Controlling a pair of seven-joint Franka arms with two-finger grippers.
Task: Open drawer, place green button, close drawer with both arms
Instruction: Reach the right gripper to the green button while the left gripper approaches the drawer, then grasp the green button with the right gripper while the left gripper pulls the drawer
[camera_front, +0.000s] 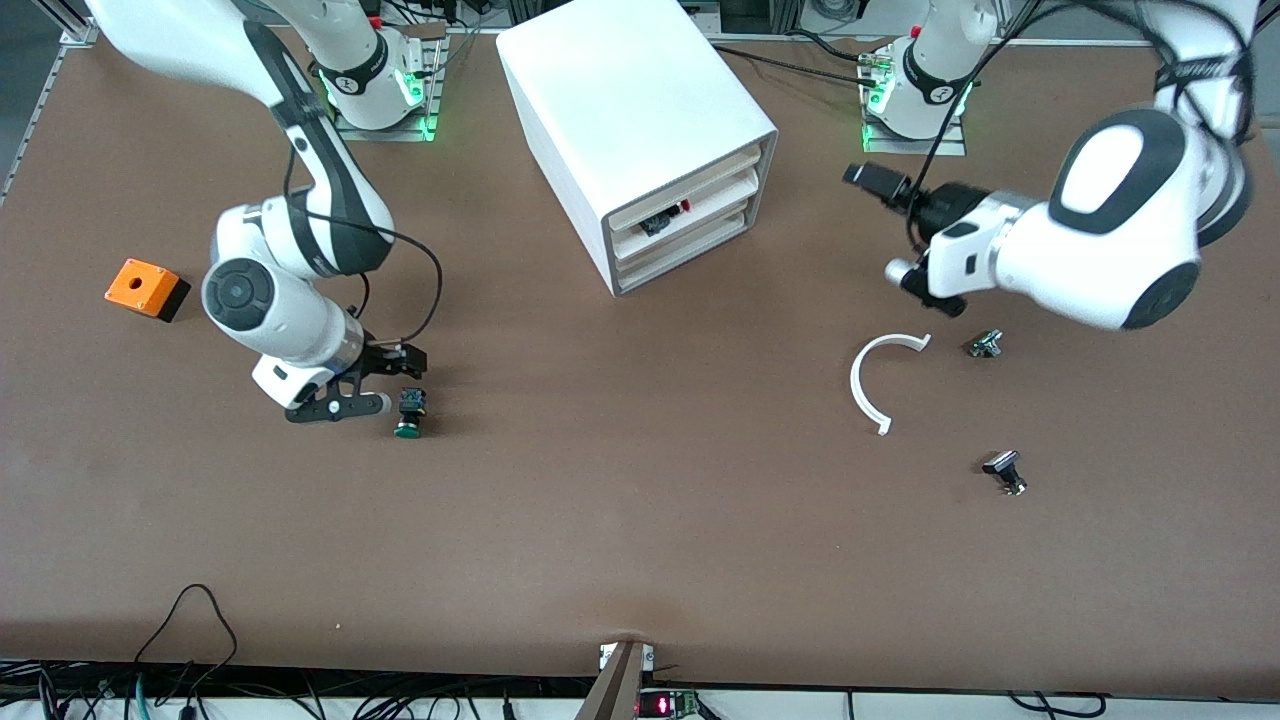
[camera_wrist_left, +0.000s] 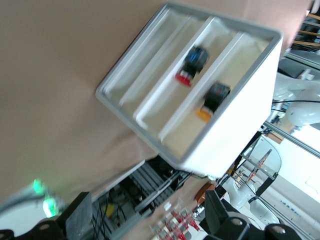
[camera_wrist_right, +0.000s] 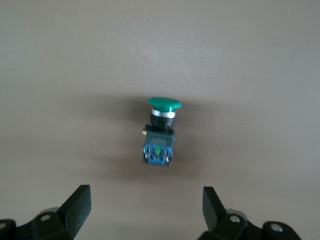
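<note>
The green-capped button (camera_front: 410, 414) lies on its side on the table toward the right arm's end, cap toward the front camera. My right gripper (camera_front: 389, 380) is open and empty, higher than the button and apart from it. In the right wrist view the button (camera_wrist_right: 160, 132) lies just ahead of the open right gripper (camera_wrist_right: 146, 210). The white cabinet (camera_front: 620, 100) stands in the middle, its lowest drawer (camera_front: 690, 252) shut. My left gripper (camera_front: 915, 280) hangs open and empty in the air in front of the cabinet. The left wrist view shows that gripper (camera_wrist_left: 150, 225) and the lowest drawer (camera_wrist_left: 145, 62).
An orange box with a hole (camera_front: 146, 288) sits near the right arm's end. A white curved strip (camera_front: 872, 378) and two black silver-stemmed buttons (camera_front: 985, 344) (camera_front: 1005, 472) lie toward the left arm's end. The middle drawer holds a black-and-red part (camera_wrist_left: 191, 62).
</note>
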